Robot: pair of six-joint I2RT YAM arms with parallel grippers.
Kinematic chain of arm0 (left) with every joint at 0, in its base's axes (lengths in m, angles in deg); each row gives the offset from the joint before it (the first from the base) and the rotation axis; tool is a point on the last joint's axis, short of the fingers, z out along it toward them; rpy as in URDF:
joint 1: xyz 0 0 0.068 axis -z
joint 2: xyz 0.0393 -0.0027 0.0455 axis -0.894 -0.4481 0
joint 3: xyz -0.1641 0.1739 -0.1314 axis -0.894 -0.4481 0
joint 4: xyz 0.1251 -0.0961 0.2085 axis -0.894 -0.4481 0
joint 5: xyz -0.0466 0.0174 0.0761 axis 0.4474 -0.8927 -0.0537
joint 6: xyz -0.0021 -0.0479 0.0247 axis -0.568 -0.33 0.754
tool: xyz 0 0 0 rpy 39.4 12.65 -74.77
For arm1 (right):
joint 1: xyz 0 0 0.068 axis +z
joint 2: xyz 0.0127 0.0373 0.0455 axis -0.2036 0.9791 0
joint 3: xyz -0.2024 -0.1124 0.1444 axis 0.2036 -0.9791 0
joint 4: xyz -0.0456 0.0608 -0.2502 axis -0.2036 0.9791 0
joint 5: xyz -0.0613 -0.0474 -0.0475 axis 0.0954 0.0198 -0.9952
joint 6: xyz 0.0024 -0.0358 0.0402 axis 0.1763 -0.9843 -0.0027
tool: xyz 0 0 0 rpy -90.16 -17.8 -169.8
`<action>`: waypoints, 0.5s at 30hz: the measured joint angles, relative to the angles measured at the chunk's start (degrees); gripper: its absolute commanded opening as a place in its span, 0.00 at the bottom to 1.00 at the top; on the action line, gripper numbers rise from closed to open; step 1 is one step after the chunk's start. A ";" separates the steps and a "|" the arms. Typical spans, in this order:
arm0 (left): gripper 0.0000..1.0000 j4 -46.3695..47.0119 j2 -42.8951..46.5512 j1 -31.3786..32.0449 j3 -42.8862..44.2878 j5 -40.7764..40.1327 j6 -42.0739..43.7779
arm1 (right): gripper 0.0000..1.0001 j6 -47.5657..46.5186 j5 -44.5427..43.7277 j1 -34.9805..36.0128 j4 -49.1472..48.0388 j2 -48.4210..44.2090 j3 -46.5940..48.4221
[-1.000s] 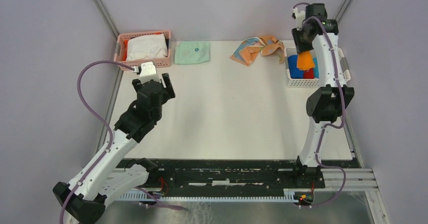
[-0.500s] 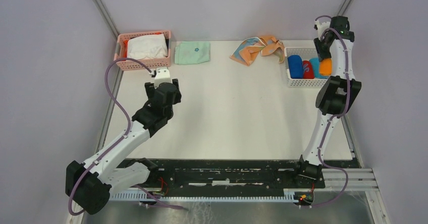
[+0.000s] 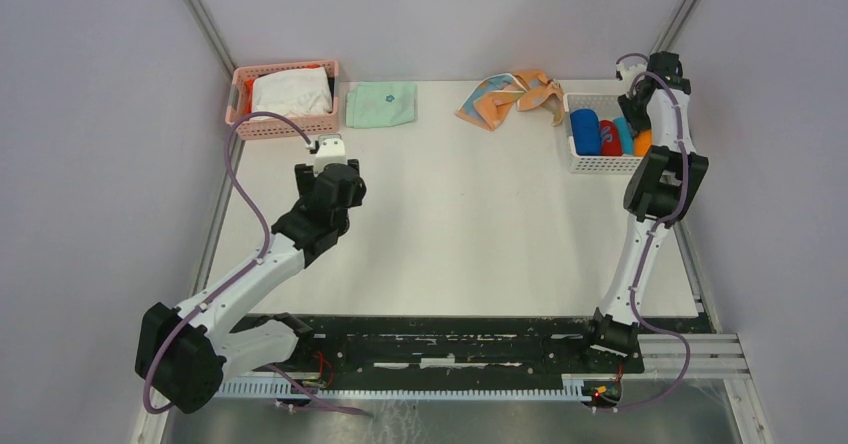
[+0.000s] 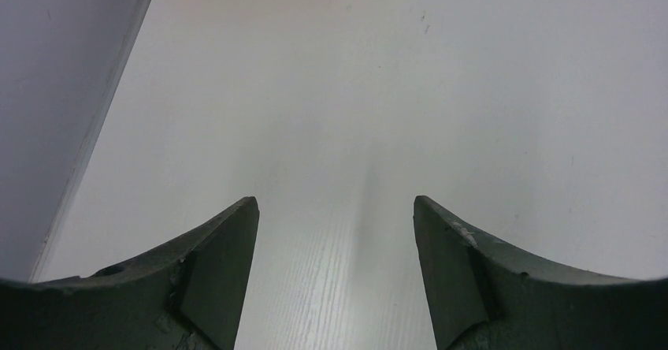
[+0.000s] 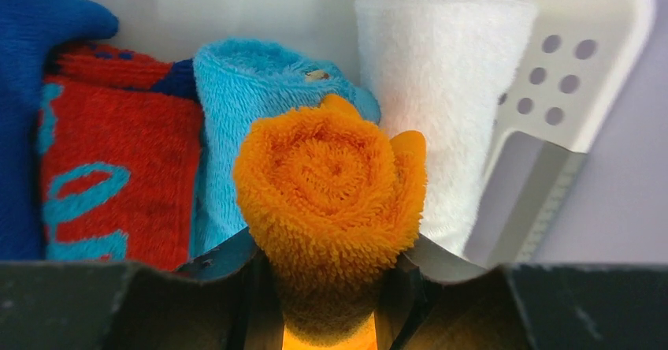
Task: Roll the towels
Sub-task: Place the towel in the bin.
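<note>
My right gripper [image 5: 332, 243] is shut on a rolled bright orange towel [image 5: 331, 184], its spiral end facing the camera. The roll sits low in the right end of a white basket [image 5: 567, 74], between a light blue roll [image 5: 252, 74] and a white roll [image 5: 441, 90]. From above, the orange towel [image 3: 643, 142] shows beside a light blue rolled towel [image 3: 585, 131] under the right gripper [image 3: 640, 124]. A peach striped towel [image 3: 510, 96] lies crumpled and unrolled at the table's back. My left gripper [image 4: 335, 204] hangs open over bare table, holding nothing.
A red patterned roll [image 5: 110, 169] also fills the white basket [image 3: 600, 164]. A folded mint-green cloth [image 3: 381, 103] lies at the back left, next to a pink basket [image 3: 285, 124] holding white cloth [image 3: 290, 92]. The left gripper [image 3: 332, 176] is just in front of that basket.
The right arm has swung right and down, lowering the orange roll into the white basket's right end. The left arm has moved lower over the table.
</note>
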 measured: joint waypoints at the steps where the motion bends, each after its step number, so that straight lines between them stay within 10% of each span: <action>1: 0.78 0.00 -0.09 0.00 0.00 0.00 0.02 | 0.11 0.09 0.00 -0.13 -0.13 0.70 0.00; 15: 0.79 0.15 -0.63 -0.09 0.00 0.92 0.55 | 0.57 4.46 0.68 -1.46 -4.04 0.42 -2.97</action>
